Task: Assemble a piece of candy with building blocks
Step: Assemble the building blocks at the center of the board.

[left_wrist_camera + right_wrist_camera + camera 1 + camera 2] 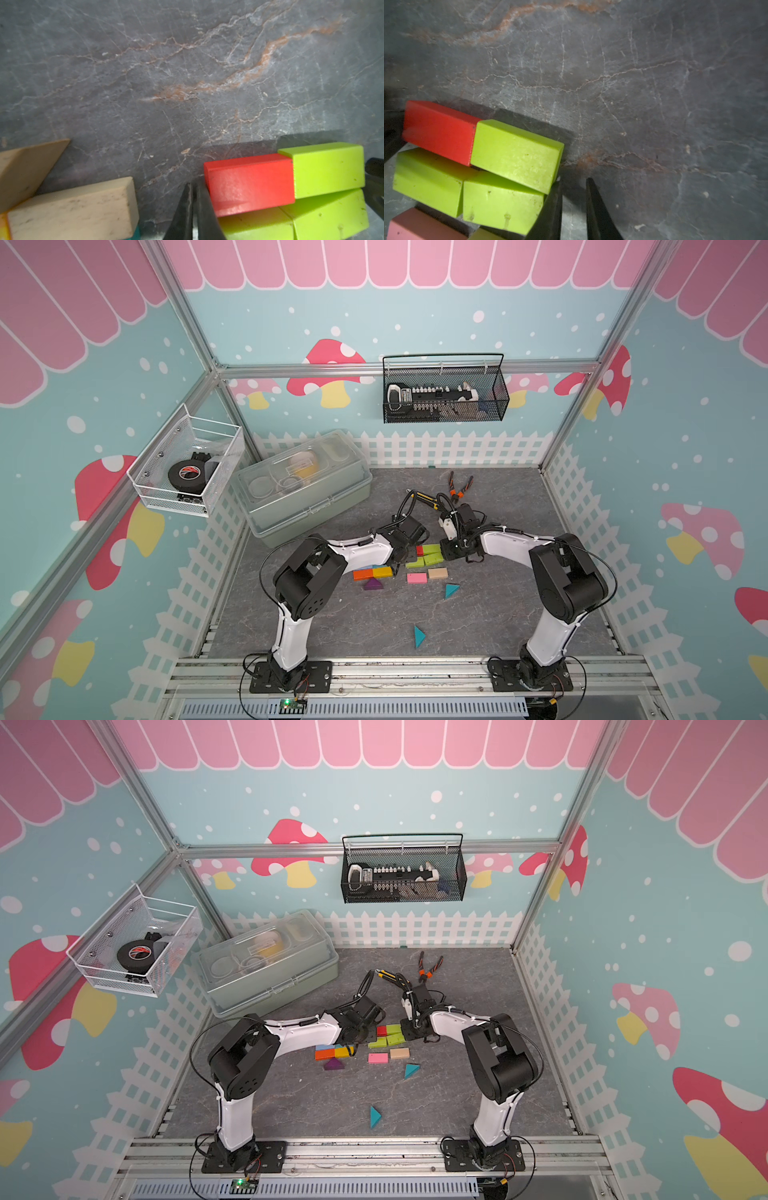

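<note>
Either side of the green-red block cluster (427, 556), left gripper (192, 207) and right gripper (574, 207) sit closed, empty; more blocks nearer.

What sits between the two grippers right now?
The red block and green blocks lie between the left gripper and right gripper, visible in both top views.
</note>
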Available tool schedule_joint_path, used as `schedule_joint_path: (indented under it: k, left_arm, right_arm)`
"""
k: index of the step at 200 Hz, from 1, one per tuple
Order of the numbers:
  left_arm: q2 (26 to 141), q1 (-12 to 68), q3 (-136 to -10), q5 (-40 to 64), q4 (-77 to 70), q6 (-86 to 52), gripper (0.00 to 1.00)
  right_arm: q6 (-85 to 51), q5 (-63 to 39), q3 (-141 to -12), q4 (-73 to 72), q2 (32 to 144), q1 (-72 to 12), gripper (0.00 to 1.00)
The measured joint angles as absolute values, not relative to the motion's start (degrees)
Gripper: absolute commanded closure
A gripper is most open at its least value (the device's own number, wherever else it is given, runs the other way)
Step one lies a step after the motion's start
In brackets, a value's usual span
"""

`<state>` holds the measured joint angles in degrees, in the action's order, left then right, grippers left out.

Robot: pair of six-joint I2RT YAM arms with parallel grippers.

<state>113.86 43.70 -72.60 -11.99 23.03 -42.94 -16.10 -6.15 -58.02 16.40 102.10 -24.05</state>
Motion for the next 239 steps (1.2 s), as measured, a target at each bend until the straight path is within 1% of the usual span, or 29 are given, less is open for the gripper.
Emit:
schedule_joint_path:
  k: [51, 70, 97, 143, 239]
  left_arm:
    - [113.19, 44.77, -71.59, -11.99, 22.63, -43.16, 0.91]
    - [112.6, 45.12, -70.81, -12.05, 22.59, -43.33, 0.89]
    - [112.36, 45.01, -70.5, -12.21, 22.61, -43.33, 0.87]
    - [112.05, 43.0, -70.13, -12.32, 22.7, -43.31, 0.86]
    - [115.2, 41.39, -74.7, -11.99, 23.9, -42.76, 0.87]
  right_arm:
    - [-16.08, -6.55, -56.29, 16.43, 100.57, -24.08, 0.78]
    - [-16.08, -6.31, -55.94, 16.53, 100.31, -24.1, 0.78]
    - [-16.12, -4.49, -55.94, 16.75, 100.22, -24.1, 0.78]
    - [-16.12, -1.3, -56.25, 17.58, 100.2, -24.1, 0.78]
    - [-16.1, -2.2, -61.82, 17.47, 105.03, -24.05, 0.78]
